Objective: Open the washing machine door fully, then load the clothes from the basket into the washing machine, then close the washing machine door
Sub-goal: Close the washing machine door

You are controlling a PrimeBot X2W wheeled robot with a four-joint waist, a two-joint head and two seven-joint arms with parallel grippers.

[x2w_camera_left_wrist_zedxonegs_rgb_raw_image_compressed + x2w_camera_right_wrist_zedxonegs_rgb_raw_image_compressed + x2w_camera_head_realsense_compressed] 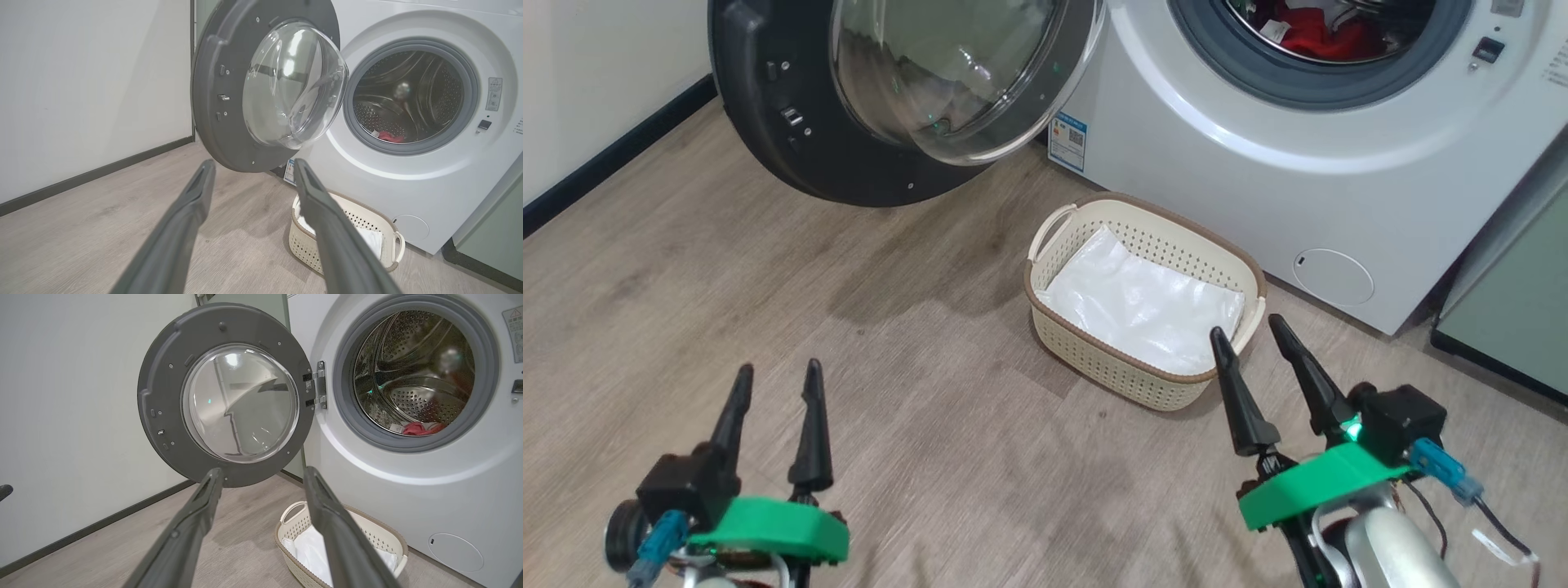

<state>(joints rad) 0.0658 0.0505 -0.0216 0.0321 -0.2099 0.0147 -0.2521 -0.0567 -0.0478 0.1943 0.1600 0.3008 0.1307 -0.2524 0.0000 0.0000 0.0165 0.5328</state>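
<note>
- Clothes (1319, 37) sit in the drum (408, 355); closing seems next.
- Left gripper (778, 367), right gripper (1245, 325): open, empty.
- Push the washing machine door (768, 139) at its rim, far from the hinge (320, 384).

Wood-look floor (849, 327), white wall (81, 81) on the left with a dark baseboard (102, 173) along it, pale green cabinet (1511, 306) far right, plus a crinkly white plastic sheet (1143, 306).

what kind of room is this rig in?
Probably a home laundry corner, or a mock-up of one: a front-loading washing machine with its door open, a laundry basket on wood-look floor, a pale green cabinet beside the machine.
</note>
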